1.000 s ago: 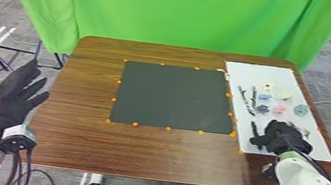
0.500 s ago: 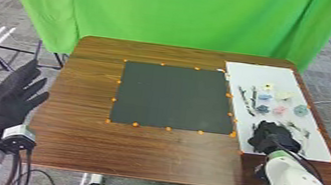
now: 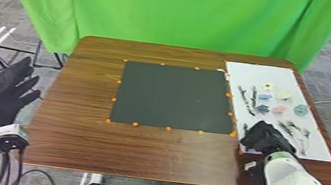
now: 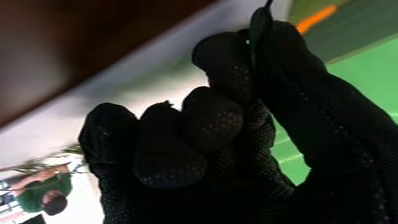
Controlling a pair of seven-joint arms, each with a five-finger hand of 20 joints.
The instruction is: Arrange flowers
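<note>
Dark green stem: pinched in right hand, thumb against finger.
Right hand position: white board, 7 o'clock.
Flowers: on board, 12 to 1 o'clock from right hand.
Dark mat: 10 o'clock from right hand.
Left hand: fingers extended, 9 o'clock from mat.

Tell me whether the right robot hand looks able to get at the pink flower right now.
Probably yes: nothing visible stands between the right robot hand and the pink flower, though the thin dark piece it pinches would likely need putting down first.
</note>
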